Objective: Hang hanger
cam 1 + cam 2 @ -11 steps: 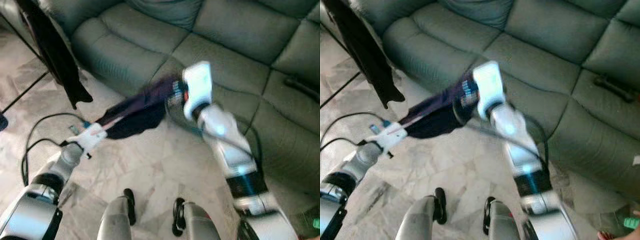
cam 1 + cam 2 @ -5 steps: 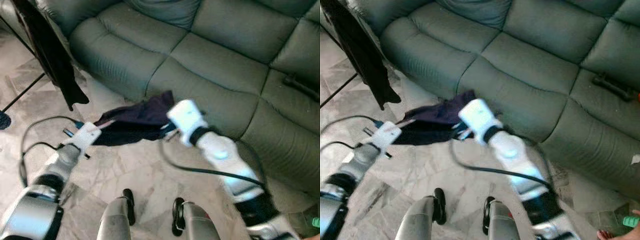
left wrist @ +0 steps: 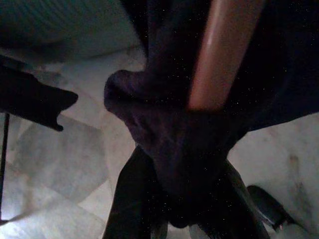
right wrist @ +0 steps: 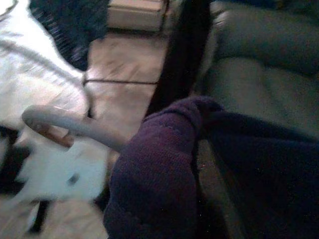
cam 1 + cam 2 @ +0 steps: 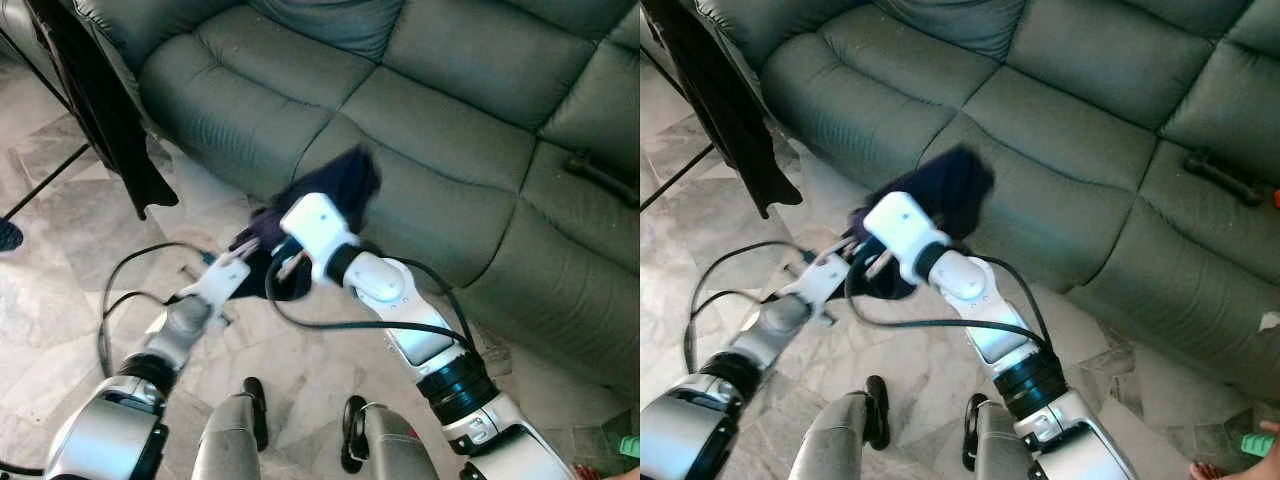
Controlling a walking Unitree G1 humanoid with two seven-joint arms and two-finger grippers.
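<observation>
Dark purple knitted garment (image 5: pixel 335 195) on a plastic hanger (image 3: pixel 224 55) held up just in front of the grey-green leather sofa (image 5: pixel 440 110), above pale marble floor tiles (image 5: pixel 60 290). Left gripper (image 5: pixel 245 262) clamped on bunched cloth at the near-left end. Right gripper (image 5: pixel 290 250) close beside it, against the garment; finger spread impossible to tell. Curved plastic hook (image 4: pixel 70 124) visible beside the left wrist. Black clothing (image 5: pixel 100 110) hanging far left.

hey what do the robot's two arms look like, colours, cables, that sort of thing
Both arms are silver with black joint bands. The right arm ends in a white boxy wrist housing, a black cable looping beside it. The left arm is slimmer, with a white wrist bracket and another black cable loop.
</observation>
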